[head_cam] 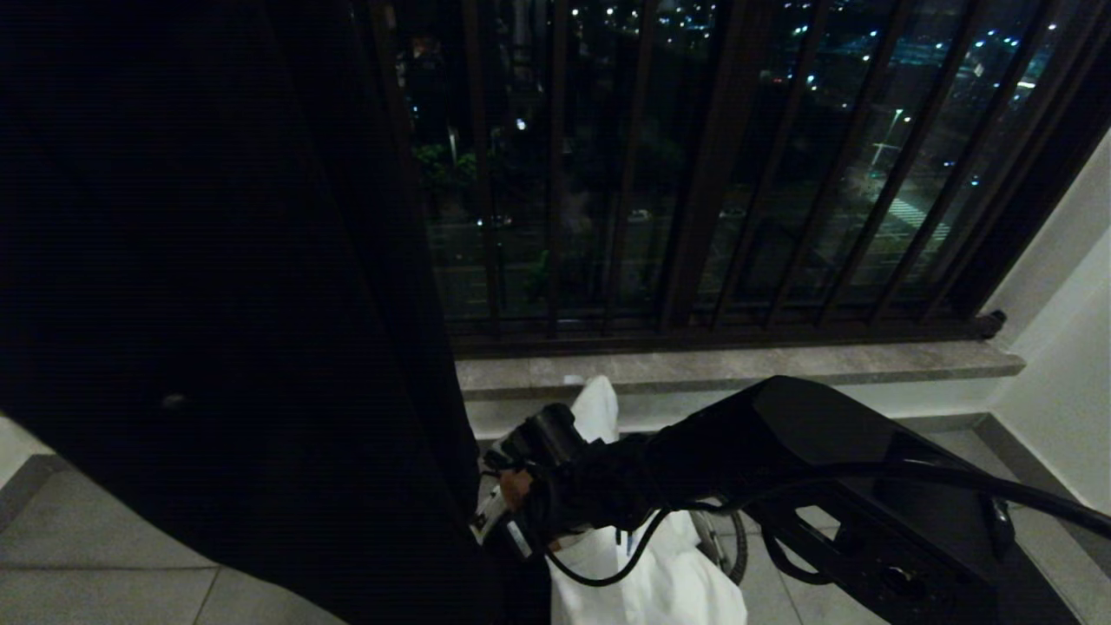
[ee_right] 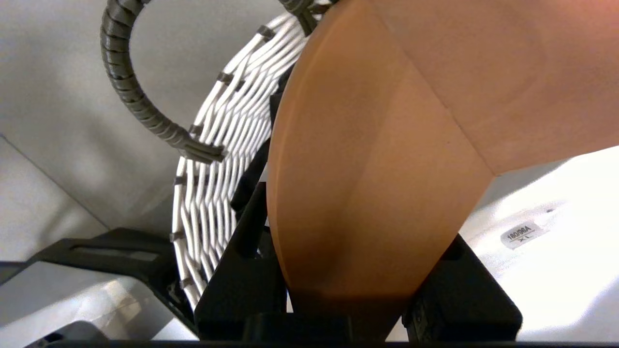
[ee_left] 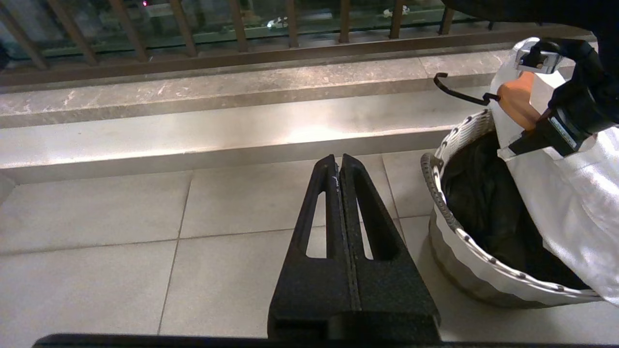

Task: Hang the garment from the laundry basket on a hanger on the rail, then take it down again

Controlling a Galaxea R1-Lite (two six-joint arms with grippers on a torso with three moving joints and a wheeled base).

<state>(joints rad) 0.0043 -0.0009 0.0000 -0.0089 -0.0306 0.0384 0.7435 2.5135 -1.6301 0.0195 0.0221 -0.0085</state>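
One white garment drapes over the near edge of the small round woven laundry basket, a pale basket with a white rim and a dark wrapped, ring-shaped loop handle; darker cloth lies inside it. An orange wooden hanger with a black wire hook carries the garment's top, directly above the basket. The right gripper pinches this hanger's wooden body between its two black fingers, with the garment hanging just below the grip. Its arm reaches in from the right and angles downward toward the basket. Beside the basket, on the tiled floor side, the left gripper points level toward the stone sill, its fingers pressed together on nothing.
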